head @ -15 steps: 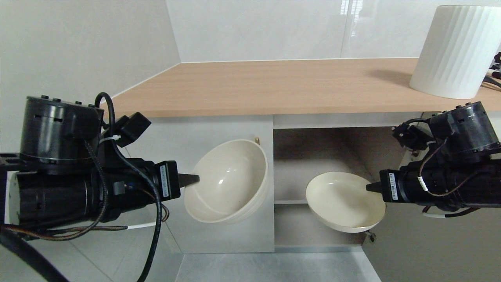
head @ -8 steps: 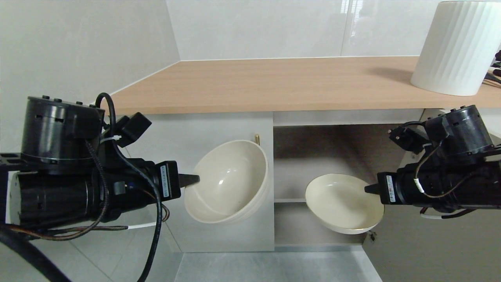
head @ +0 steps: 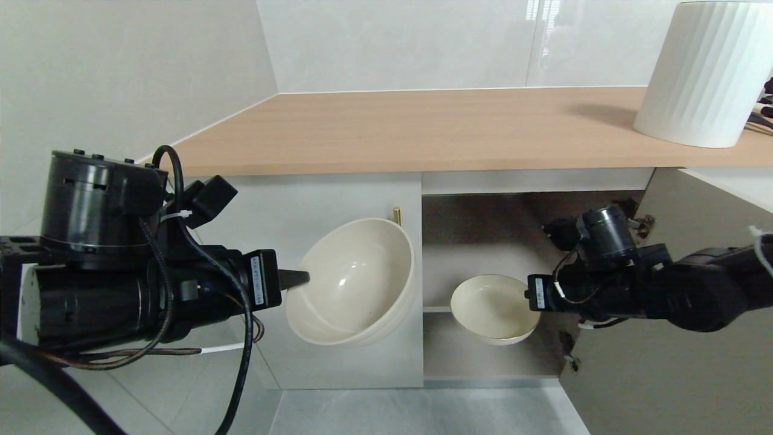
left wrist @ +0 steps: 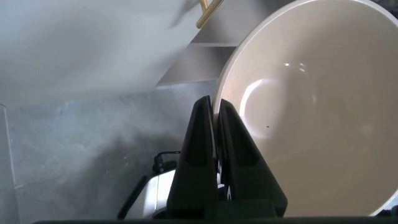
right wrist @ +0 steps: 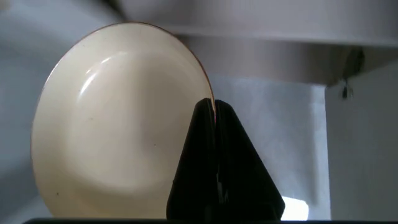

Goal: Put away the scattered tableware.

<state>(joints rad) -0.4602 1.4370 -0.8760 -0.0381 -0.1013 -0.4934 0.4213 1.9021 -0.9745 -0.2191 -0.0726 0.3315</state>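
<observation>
- Cupboard (head: 483,241) under the wooden counter (head: 423,130) stands open on its right half, with the open door (head: 664,362) swung out at the right.
- Left gripper (head: 299,278) (left wrist: 215,102) has its fingers pressed nearly together on the rim of the large bowl (head: 353,281) (left wrist: 311,124), holding it clear of any surface.
- Large bowl hangs tipped on its side, hollow facing the robot, in front of the closed door (head: 290,205) and just below its gold knob (head: 397,214).
- Right gripper (head: 526,293) (right wrist: 213,104) is likewise pinched tight on the rim of the small bowl (head: 494,308) (right wrist: 118,118).
- Small bowl sits tilted in the mouth of the open compartment, level with the front edge of the shelf (head: 436,310); whether it touches the shelf cannot be told.
- White ribbed tub (head: 703,72) stands at the right end of the counter.
</observation>
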